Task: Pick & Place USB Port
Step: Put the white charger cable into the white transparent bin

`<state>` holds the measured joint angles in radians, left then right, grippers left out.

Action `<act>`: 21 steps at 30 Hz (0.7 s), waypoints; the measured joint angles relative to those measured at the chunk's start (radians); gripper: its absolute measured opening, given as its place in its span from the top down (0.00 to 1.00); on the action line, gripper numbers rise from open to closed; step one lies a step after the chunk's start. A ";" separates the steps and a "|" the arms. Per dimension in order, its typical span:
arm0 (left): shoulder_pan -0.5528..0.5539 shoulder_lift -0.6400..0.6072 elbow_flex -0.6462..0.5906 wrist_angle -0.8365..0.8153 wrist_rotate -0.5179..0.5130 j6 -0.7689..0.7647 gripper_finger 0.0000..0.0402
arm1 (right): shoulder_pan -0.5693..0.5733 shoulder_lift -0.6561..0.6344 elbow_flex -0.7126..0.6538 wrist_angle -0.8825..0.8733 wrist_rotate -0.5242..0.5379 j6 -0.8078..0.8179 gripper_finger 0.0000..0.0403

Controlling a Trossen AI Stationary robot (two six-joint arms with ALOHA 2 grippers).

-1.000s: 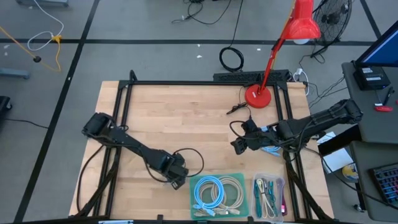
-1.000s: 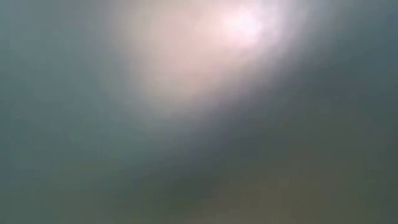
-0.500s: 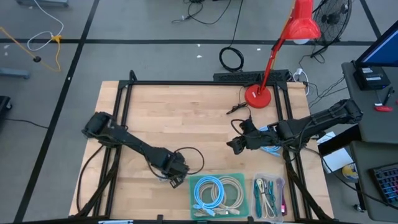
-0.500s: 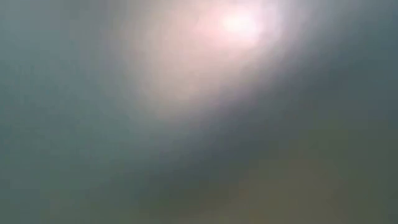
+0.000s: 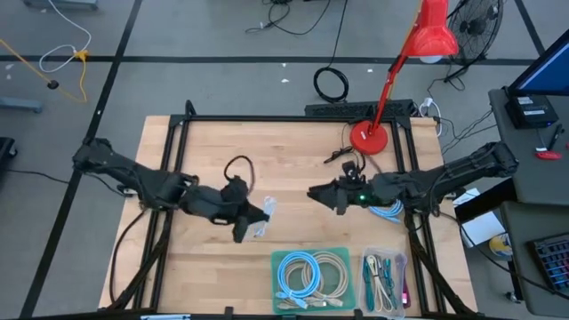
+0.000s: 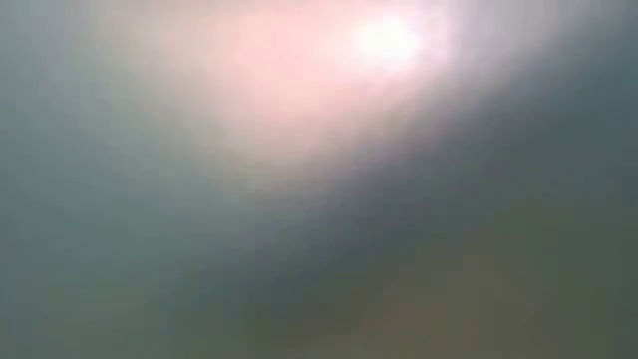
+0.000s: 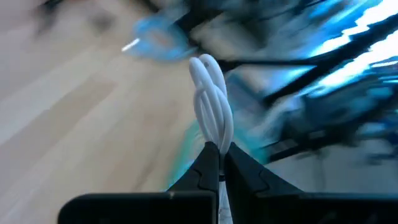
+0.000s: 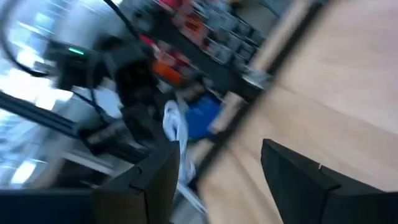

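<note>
Above the wooden table (image 5: 267, 151), my left gripper (image 5: 252, 222) hangs at about 7 o'clock from centre, its fingers (image 7: 208, 165) pinched shut on a looped white cable (image 7: 211, 102). The left wrist view shows the loops standing up out of the closed tips. From overhead the pale bundle dangles just beside the gripper, clear of the green tray (image 5: 342, 256) of coiled cables at 6 o'clock.

My right gripper (image 5: 322, 195) reaches in from 3 o'clock toward the centre. Its two dark fingers (image 8: 152, 180) stand wide apart, holding nothing, and the white bundle and my left arm show beyond them in the right wrist view. I read this as a handover about to be made. A second, clear tray, mostly of hand tools, sits at 5 o'clock, and a red lamp (image 5: 366, 137) stands at 1 o'clock.

The grip is the weak spot: only the base of the loops is clamped, so a strand could slide free. If my right fingers close on one loop alone, the bundle could unravel or drop to the table. The table-level camera shows only haze and gives no check on height.
</note>
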<state>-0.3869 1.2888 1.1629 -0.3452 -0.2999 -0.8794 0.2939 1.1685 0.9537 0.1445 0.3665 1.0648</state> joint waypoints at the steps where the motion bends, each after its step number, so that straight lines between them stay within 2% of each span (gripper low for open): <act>1: -0.001 -0.010 0.000 0.058 0.011 0.032 0.99 | 0.000 0.006 -0.004 0.063 0.000 -0.017 0.47; 4: 0.005 -0.018 0.000 0.184 0.020 0.094 0.99 | -0.006 0.040 -0.016 0.266 -0.011 -0.057 0.47; 9: 0.043 0.016 0.000 0.251 0.016 0.119 0.99 | -0.013 0.152 -0.016 0.535 -0.089 -0.064 0.47; 15: 0.093 0.047 0.000 0.273 0.075 0.110 0.99 | -0.013 0.278 -0.017 0.661 -0.111 -0.004 0.47; 21: 0.102 0.049 0.000 0.277 0.122 0.092 0.99 | -0.013 0.319 -0.017 0.704 -0.113 0.008 0.48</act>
<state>-0.2844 1.3380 1.1629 -0.0685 -0.1780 -0.7872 0.2813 1.4879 0.9363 0.8482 0.2533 1.0729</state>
